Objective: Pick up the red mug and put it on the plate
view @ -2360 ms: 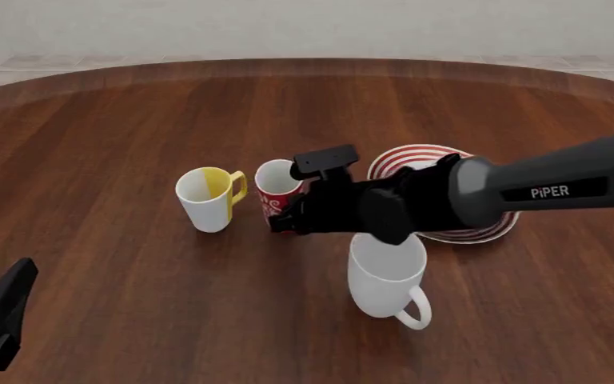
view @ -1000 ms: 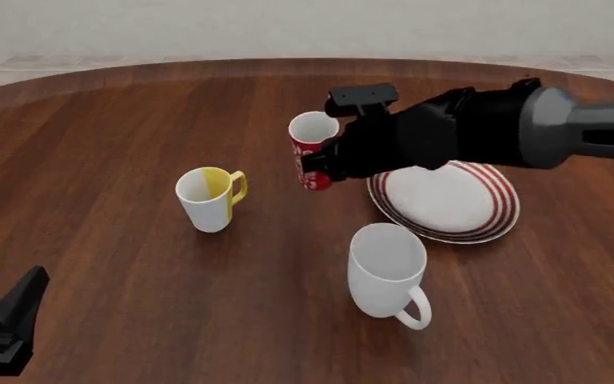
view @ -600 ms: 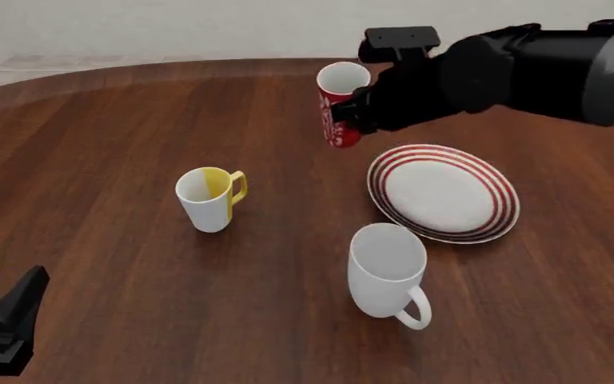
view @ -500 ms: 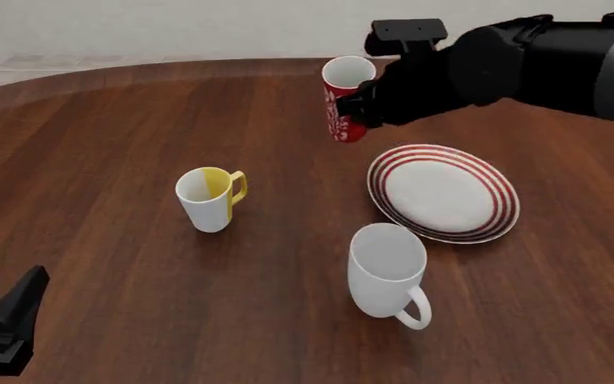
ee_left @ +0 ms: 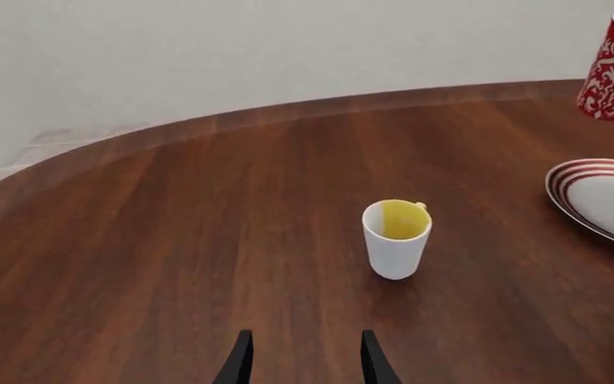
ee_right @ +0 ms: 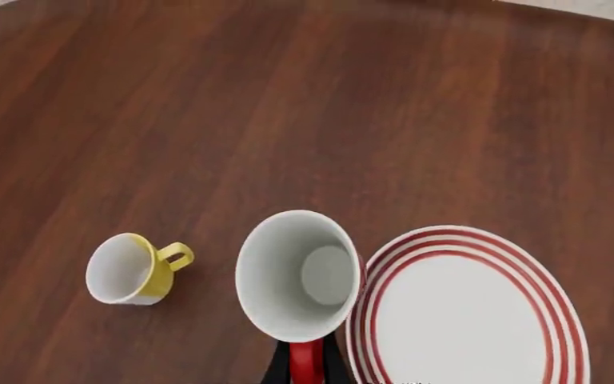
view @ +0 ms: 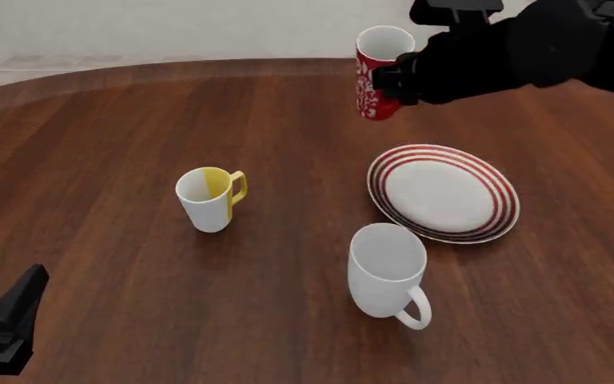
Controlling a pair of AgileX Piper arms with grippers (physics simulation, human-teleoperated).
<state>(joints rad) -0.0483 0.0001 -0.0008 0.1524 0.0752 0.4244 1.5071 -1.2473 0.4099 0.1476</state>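
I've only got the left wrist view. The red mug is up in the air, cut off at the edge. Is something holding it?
Observer: Yes. The right gripper holds the red mug upright, with its jaws shut on the handle.
Operator: Is it over the plate?
Observer: Not yet. In the front view it hangs beyond the far left rim of the plate, well clear of the table.
Operator: Anything by the plate that I'm missing?
Observer: A white mug stands upright just on the near side of the plate, with its handle toward the near right.
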